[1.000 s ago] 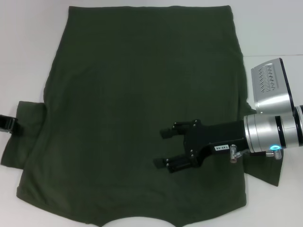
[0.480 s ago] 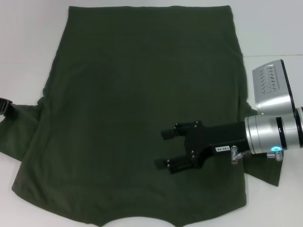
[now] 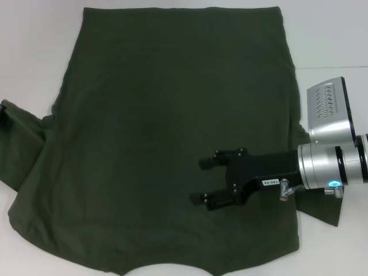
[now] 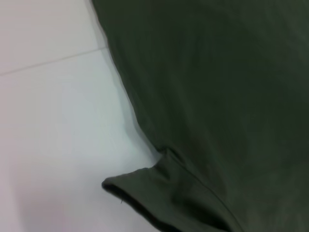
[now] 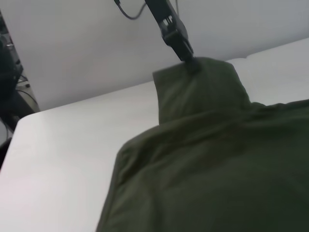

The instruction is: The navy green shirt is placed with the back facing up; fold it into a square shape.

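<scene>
White table (image 3: 34, 52) with a thin seam line; pale wall (image 5: 87, 43) behind; dark clutter (image 5: 9, 72) at its edge

head cam looks steeply down on the navy green shirt (image 3: 172, 132); both wrist cams sit close, low, sharing its left sleeve (image 5: 198, 87) w/ head view.

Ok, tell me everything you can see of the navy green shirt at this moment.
The navy green shirt is a large, dark olive, soft-looking cotton tee lying mostly flat on the white table, plain side up, with no print showing. Its curved neckline sits at the near edge. The left sleeve is lifted off the table, pinched at its edge by the left tool. The right tool, jaws open, sits over the near right part of the body; contact cannot be judged. The right sleeve lies partly beneath that arm.
</scene>
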You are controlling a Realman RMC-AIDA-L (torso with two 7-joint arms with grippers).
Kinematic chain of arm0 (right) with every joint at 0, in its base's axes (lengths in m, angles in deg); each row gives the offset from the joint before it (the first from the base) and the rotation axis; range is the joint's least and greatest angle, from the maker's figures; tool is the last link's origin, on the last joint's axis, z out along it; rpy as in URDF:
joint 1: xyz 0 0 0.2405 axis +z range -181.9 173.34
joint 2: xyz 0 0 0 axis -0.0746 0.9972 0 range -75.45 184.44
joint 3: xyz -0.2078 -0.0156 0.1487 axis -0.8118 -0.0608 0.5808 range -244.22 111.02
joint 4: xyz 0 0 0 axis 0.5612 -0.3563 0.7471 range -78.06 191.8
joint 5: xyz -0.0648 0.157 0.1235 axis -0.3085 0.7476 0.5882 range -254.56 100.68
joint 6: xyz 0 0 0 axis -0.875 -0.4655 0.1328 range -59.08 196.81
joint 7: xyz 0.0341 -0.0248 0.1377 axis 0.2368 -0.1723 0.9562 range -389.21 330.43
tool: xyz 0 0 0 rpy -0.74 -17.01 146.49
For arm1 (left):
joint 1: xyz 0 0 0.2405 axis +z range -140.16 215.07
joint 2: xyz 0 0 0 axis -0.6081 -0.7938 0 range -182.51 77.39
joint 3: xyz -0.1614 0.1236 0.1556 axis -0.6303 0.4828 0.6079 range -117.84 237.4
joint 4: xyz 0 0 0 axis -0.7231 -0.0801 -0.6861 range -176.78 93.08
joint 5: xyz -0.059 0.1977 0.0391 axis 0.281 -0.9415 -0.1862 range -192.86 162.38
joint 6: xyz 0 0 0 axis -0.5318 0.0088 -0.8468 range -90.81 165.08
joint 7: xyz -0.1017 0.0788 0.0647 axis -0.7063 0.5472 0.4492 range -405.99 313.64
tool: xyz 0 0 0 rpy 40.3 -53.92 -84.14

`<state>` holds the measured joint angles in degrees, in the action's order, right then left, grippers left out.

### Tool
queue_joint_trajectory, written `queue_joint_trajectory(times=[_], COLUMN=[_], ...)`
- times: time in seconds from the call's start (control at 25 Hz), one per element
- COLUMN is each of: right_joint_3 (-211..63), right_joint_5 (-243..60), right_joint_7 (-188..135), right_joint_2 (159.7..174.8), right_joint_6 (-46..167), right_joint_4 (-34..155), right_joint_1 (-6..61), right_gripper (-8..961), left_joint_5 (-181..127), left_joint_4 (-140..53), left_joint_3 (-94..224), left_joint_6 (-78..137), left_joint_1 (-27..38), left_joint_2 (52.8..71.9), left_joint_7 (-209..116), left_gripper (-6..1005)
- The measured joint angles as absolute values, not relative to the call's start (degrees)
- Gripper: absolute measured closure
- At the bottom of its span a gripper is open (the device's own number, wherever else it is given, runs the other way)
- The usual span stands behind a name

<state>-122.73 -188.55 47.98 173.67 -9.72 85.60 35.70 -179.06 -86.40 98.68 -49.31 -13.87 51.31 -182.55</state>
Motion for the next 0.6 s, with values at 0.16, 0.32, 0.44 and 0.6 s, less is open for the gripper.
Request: queue_joint_trajectory(times=[0.16,0.32,0.44,0.6], right_joint_3=[-122.8,-122.8,-122.8,-123.0], right_joint_5=[-188.9,-189.1,-189.1,-189.2], right_joint_7=[47.6,47.5,47.2,47.1], right_joint_2=[173.81,173.92,173.95,174.01], right_joint_6=[-8.2,-7.5,-7.1,-6.3], right_joint_4=[85.2,85.1,85.0,85.0], right_joint_1=[35.7,35.7,35.7,35.7], right_gripper=[39,39,39,40], left_joint_5=[-179.1,-179.1,-179.1,-179.1], left_joint_4=[-87.0,-87.1,-87.3,-87.5], left_joint_3=[101.3,103.5,105.5,106.9], left_joint_6=[-50.8,-52.2,-53.5,-55.5], left_joint_1=[-15.1,-16.5,-17.8,-19.6], left_joint_2=[50.69,50.48,50.22,49.99], left_joint_7=[-183.6,-185.0,-186.9,-188.8], left_gripper=[972,972,972,973])
